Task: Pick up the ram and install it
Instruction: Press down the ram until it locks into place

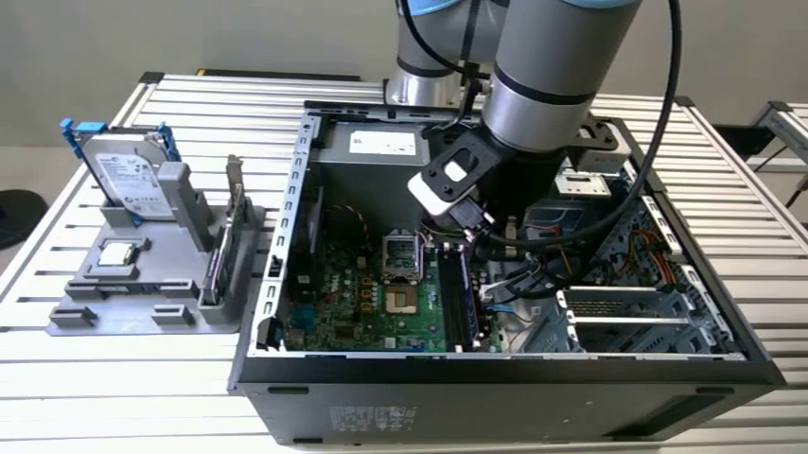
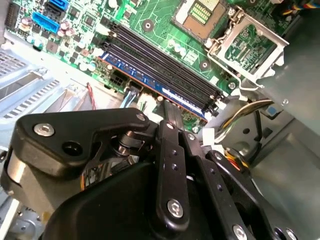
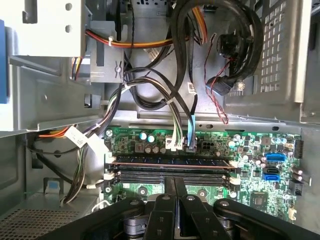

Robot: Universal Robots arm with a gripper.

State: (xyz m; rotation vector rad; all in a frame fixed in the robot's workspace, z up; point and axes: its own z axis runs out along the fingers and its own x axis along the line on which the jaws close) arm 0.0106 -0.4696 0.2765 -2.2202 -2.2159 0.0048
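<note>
— Black linkage of the end effector (image 3: 175,200) fills the foreground in both wrist views; what do its fingers (image 2: 172,117) look like?

— They are drawn together, narrow, with nothing between them that I can see. Their tips sit just above the memory slots (image 3: 172,172) of the green motherboard (image 1: 366,293).

— And the ram (image 2: 160,86)?

— Already seated in a slot. In the second wrist view its blue edge runs along the outermost slot, on the side nearest the cables. In the first wrist view the ram (image 3: 172,161) lies flat-on along the slot nearest the white and blue connectors, with the other slots beside it bare.

— How about the wider scene?

— In the exterior view the arm (image 1: 543,85) reaches down into the open computer case (image 1: 505,378), which lies on the slatted tabletop (image 1: 76,397). To the exterior view's left a grey holder (image 1: 139,293) carries a hard drive (image 1: 127,175) standing upright and a small square chip (image 1: 117,253) lying flat.
</note>
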